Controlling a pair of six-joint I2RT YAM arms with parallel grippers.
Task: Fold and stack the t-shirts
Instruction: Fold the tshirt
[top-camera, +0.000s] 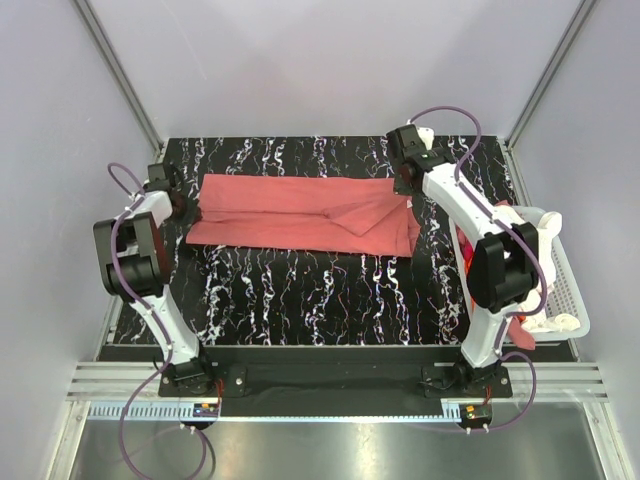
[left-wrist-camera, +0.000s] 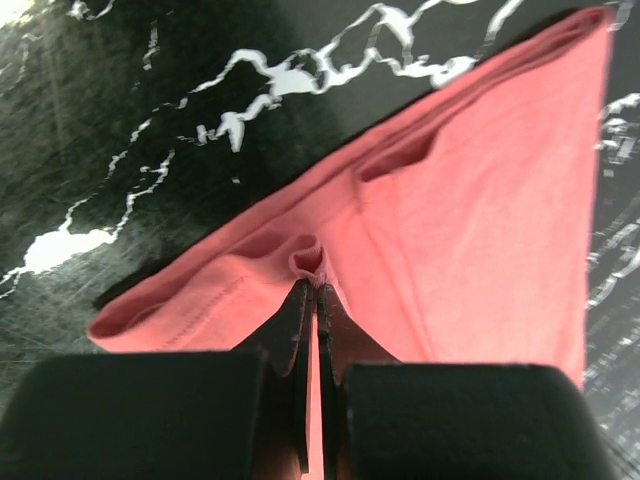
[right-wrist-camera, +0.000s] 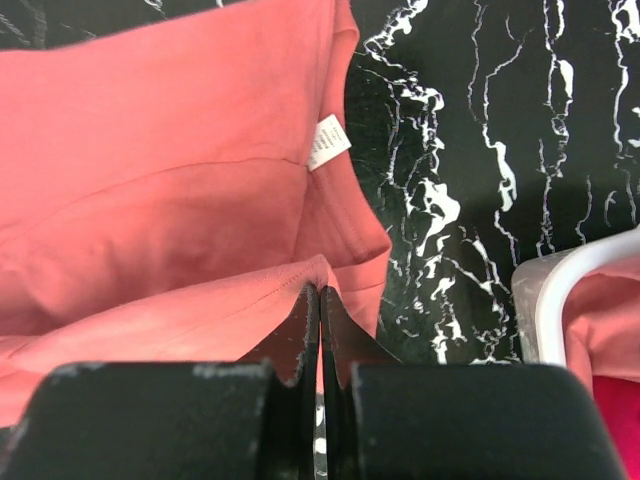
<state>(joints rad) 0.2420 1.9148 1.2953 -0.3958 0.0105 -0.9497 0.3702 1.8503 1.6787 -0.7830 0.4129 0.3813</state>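
Observation:
The large salmon-pink t-shirt (top-camera: 300, 213) lies folded lengthwise across the far part of the black marbled table. My left gripper (top-camera: 186, 213) is shut on its left edge; the left wrist view shows the cloth (left-wrist-camera: 470, 230) pinched at the fingertips (left-wrist-camera: 312, 285). My right gripper (top-camera: 408, 192) is shut on its right edge; the right wrist view shows the hem (right-wrist-camera: 200, 300) pinched between the closed jaws (right-wrist-camera: 320, 290), with a white label (right-wrist-camera: 327, 142) on the shirt. Other shirts, pink and red (top-camera: 520, 330), lie in the basket.
A white plastic slatted basket (top-camera: 565, 290) stands at the right table edge, behind the right arm; its rim shows in the right wrist view (right-wrist-camera: 570, 280). Black marbled tabletop (top-camera: 320, 300) lies between the shirt and the arm bases.

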